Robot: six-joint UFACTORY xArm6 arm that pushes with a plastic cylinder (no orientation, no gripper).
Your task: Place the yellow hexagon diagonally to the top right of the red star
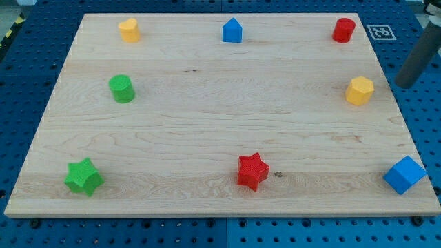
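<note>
Spreading across most of the view, the wooden board (207, 131) carries eight blocks. No push has begun, I judge: my tip (401, 84) hangs off the board's right edge, just right of the yellow hexagon (359, 90); being a bare rod, it has no fingers to open or close. The red star (252, 171) sits near the bottom, well left of the hexagon. Next I should reach the hexagon's right side and nudge it leftward. Nothing blocks that path; blue cube (404, 175) and red cylinder (343, 29) stand apart.
</note>
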